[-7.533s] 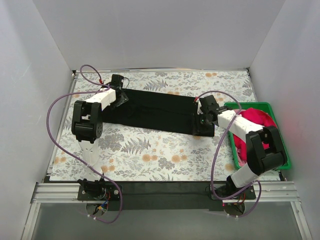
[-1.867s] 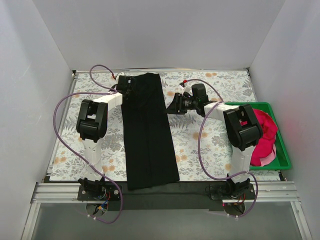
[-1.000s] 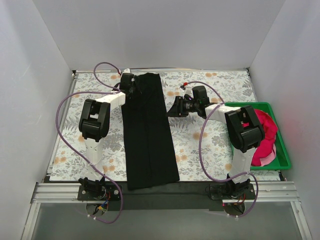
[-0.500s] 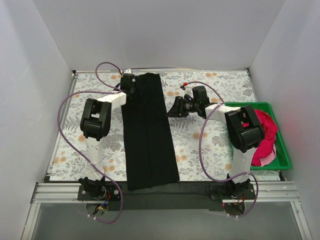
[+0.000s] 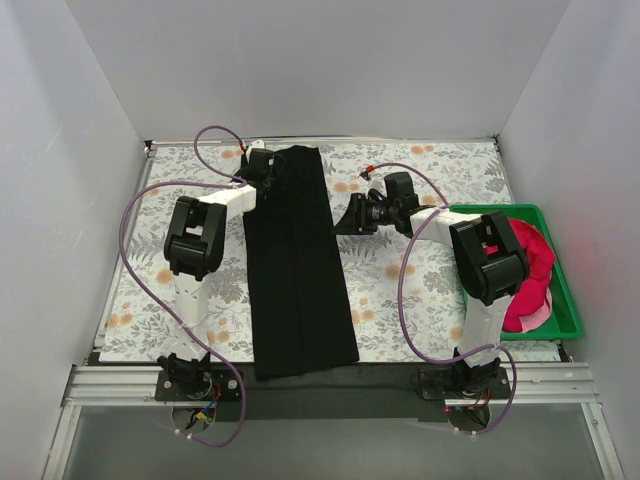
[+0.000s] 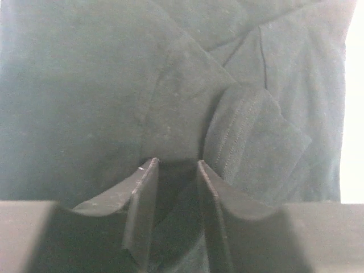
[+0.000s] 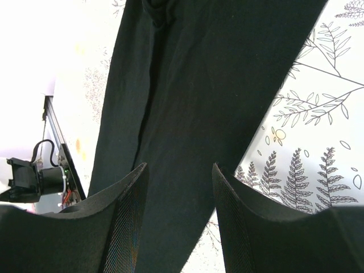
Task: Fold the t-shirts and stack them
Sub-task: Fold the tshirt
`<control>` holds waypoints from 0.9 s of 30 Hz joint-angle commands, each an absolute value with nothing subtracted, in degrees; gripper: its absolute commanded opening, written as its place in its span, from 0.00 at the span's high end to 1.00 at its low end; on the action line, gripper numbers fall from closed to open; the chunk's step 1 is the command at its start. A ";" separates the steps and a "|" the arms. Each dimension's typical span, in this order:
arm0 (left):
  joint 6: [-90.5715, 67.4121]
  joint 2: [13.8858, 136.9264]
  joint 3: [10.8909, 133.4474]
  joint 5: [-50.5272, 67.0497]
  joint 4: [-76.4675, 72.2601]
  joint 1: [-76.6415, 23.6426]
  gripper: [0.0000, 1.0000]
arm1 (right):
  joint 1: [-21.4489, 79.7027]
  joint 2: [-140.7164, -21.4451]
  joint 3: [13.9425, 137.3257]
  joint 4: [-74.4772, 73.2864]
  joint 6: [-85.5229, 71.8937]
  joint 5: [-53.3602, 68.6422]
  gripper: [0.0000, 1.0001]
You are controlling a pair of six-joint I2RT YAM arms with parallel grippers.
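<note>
At the far end of the desk (image 5: 420, 300) my left hand (image 6: 174, 165) sits on the long-folded black t-shirt (image 5: 298, 270), narrowly parted, grip unclear; my right hand (image 7: 179, 168) hovers beside it, agape and empty, probably awaiting the crosswise fold.

You are looking down into a booth closed in by three plain white walls: a back wall (image 5: 320, 70), a left wall (image 5: 60, 200) and a right wall (image 5: 590, 130). The table covering (image 5: 450, 170) is pale, printed with grey ferns and small orange flowers. Along the near edge a black strip (image 5: 390, 378) lies on an aluminium rail (image 5: 110, 385), with a grey floor (image 5: 330, 440) below. The light is bright and even, with soft shadows.
</note>
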State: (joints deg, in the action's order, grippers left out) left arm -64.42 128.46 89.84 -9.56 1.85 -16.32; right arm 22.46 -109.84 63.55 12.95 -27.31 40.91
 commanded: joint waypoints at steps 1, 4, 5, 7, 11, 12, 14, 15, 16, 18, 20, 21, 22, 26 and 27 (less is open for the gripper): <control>-65.56 122.88 92.54 -14.59 4.65 -15.91 0.65 | 22.15 -107.31 64.16 12.31 -25.67 41.40 0.53; -68.11 120.33 92.90 -12.58 6.24 -15.91 0.60 | 22.06 -106.96 64.07 12.04 -25.05 41.05 0.53; -68.81 119.02 92.73 -12.05 7.11 -15.91 0.59 | 22.06 -106.96 64.07 11.95 -24.96 41.04 0.53; -71.70 117.34 91.76 -10.30 8.08 -15.91 0.58 | 22.06 -106.70 63.99 11.69 -24.79 40.78 0.53; -76.11 111.63 86.85 -7.13 11.50 -16.00 0.55 | 22.06 -105.91 64.16 9.41 -22.95 39.20 0.53; -76.46 108.84 85.70 -7.03 12.56 -16.00 0.54 | 22.06 -105.47 64.42 6.71 -22.33 38.85 0.53; -76.82 105.84 81.40 -6.68 15.72 -16.43 0.52 | 22.41 -104.94 64.60 3.88 -19.97 37.62 0.53; -76.90 104.17 79.39 -6.68 16.60 -16.61 0.52 | 22.85 -104.07 64.51 0.73 -18.99 37.01 0.53; -76.99 100.50 75.80 -6.68 17.48 -17.13 0.51 | 23.11 -103.63 64.34 -0.69 -18.11 36.31 0.54; -77.52 96.61 71.30 -7.55 20.29 -17.92 0.50 | 24.60 -101.62 63.37 -4.73 -15.49 33.67 0.54; -78.22 90.55 64.82 -8.43 22.84 -19.50 0.48 | 26.97 -100.12 61.62 -9.13 -14.16 30.26 0.54; -78.66 88.35 62.77 -9.05 23.29 -20.21 0.47 | 27.94 -98.72 60.83 -10.10 -13.11 28.93 0.54; -78.84 86.50 60.49 -9.66 23.73 -21.52 0.46 | 29.17 -98.01 60.30 -12.46 -12.49 27.61 0.54; -80.50 80.52 53.53 -12.39 25.49 -24.60 0.39 | 37.59 -95.98 59.06 -15.90 -10.99 19.17 0.54; -80.86 80.25 51.96 -12.39 25.49 -24.87 0.36 | 39.01 -95.80 59.15 -16.17 -10.73 17.94 0.54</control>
State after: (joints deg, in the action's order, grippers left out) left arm -78.98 82.89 54.43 -9.69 22.85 -24.03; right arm 34.54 -97.80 59.66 -11.18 -13.76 24.82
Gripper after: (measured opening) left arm 0.627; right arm 0.463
